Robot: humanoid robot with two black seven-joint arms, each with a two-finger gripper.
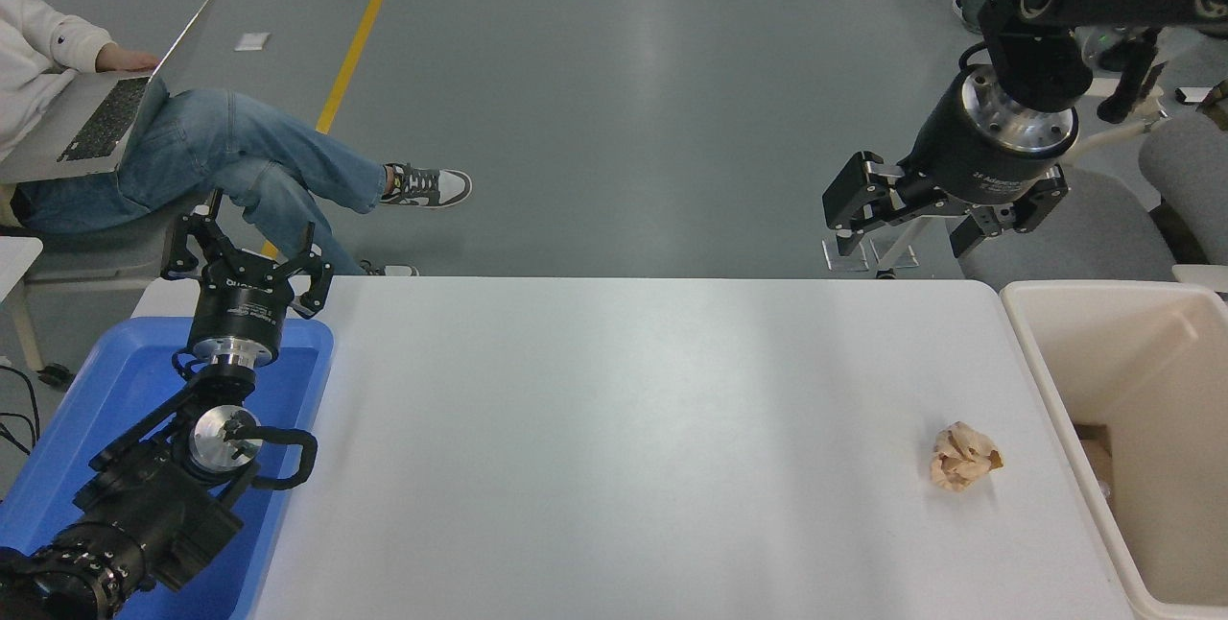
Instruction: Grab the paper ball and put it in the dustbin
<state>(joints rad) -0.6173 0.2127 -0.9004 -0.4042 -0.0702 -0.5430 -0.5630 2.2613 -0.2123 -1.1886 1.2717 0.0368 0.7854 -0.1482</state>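
The right end effector [911,222] hangs wide open and empty, beyond the far edge of the surface [624,428]. The ball [964,456] lies on the surface well below it, just beside the bin [1041,351]. The left end effector [247,255], also open, is parked over a blue tray [106,390].

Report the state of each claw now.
Left claw: open, empty, parked over the blue tray.
Right claw: open, empty, raised beyond the table's far edge, well away from the paper ball.

Bright, even light — soft, faint shadows
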